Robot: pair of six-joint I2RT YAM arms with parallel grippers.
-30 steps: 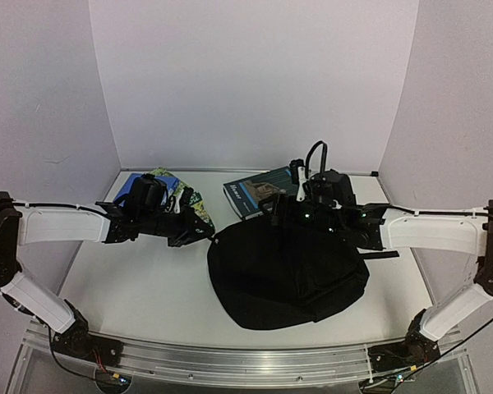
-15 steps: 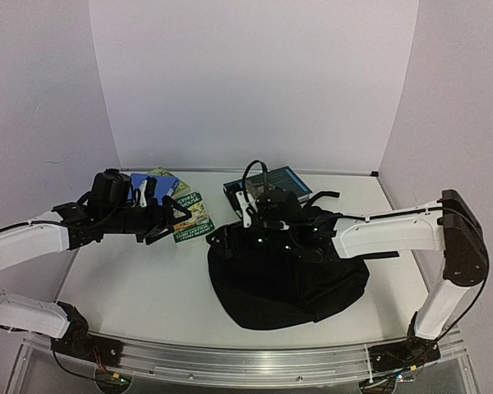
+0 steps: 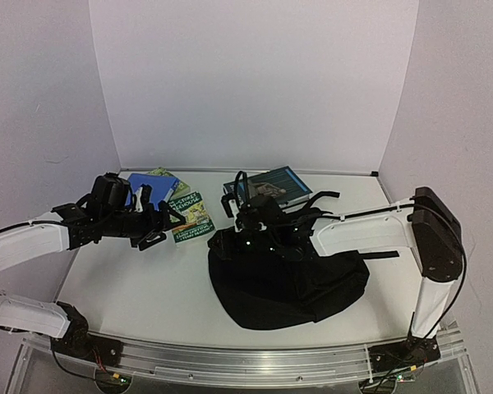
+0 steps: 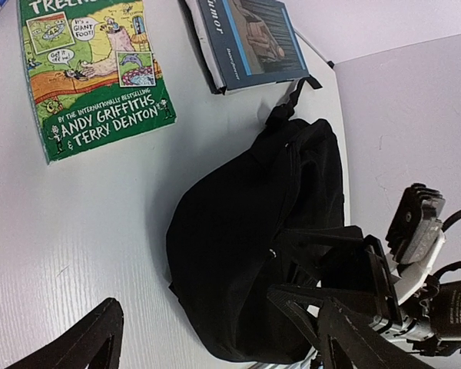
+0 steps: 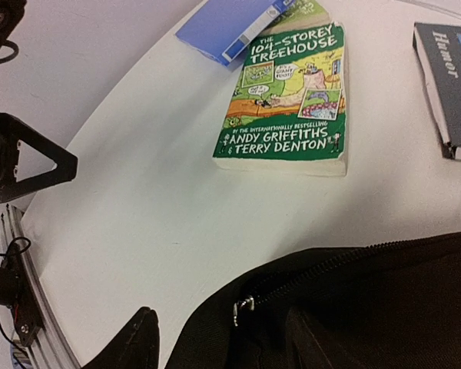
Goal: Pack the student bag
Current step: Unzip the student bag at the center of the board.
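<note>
The student bag (image 3: 287,279) is a big black backpack lying flat in the middle of the table, its straps toward the back right. My right gripper (image 3: 240,228) hangs over the bag's back-left edge. In the right wrist view the right gripper (image 5: 227,342) is open. One finger is over the table and the other over the bag (image 5: 384,307), with the silver zipper pull (image 5: 243,304) just ahead of the gap. My left gripper (image 3: 158,223) is open and empty, left of the bag (image 4: 253,254). It holds nothing between its wide-spread fingers (image 4: 84,346).
A green paperback (image 3: 189,215) lies flat left of the bag, with a blue folder (image 3: 144,187) behind it. A dark-blue book (image 3: 267,187) rests behind the bag. Walls close in the table on three sides. A metal rail (image 3: 246,361) runs along the front edge.
My left gripper opened, left the green paperback flat on the table and drew back left. My right arm swung left across the bag to its zipper end, its jaws narrowing.
</note>
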